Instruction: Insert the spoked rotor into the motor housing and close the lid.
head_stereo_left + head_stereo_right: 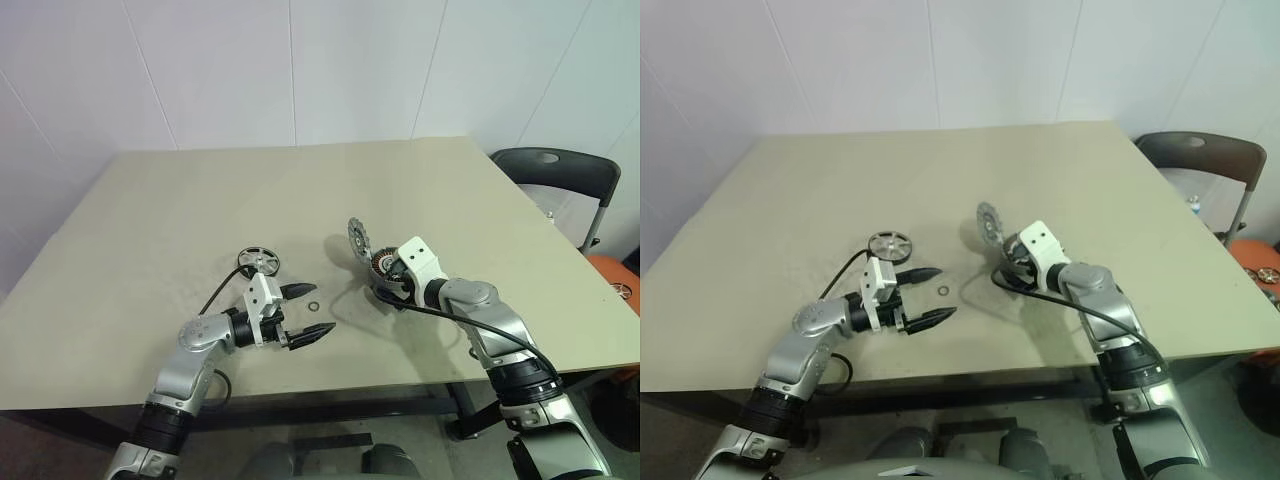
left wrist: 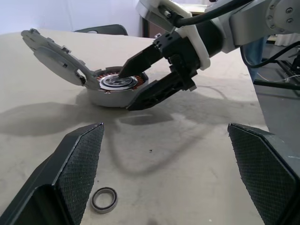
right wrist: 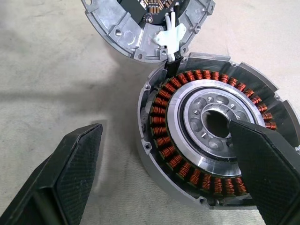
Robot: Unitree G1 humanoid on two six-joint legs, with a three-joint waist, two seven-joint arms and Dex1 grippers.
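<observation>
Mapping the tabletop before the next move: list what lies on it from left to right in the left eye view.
Spoked rotor → left hand, open, with the small dark ring between its fingers → raised lid → motor housing with the open right hand at it.

Motor housing (image 3: 154, 206) shows matt cast silver metal, with glossy copper wire windings (image 3: 164, 122) ringing a smooth, polished steel hub (image 3: 197, 117). Black fingers (image 3: 65, 178) look like cross-hatched rubber. Table (image 1: 150, 230) is matt beige, faintly rough.
</observation>
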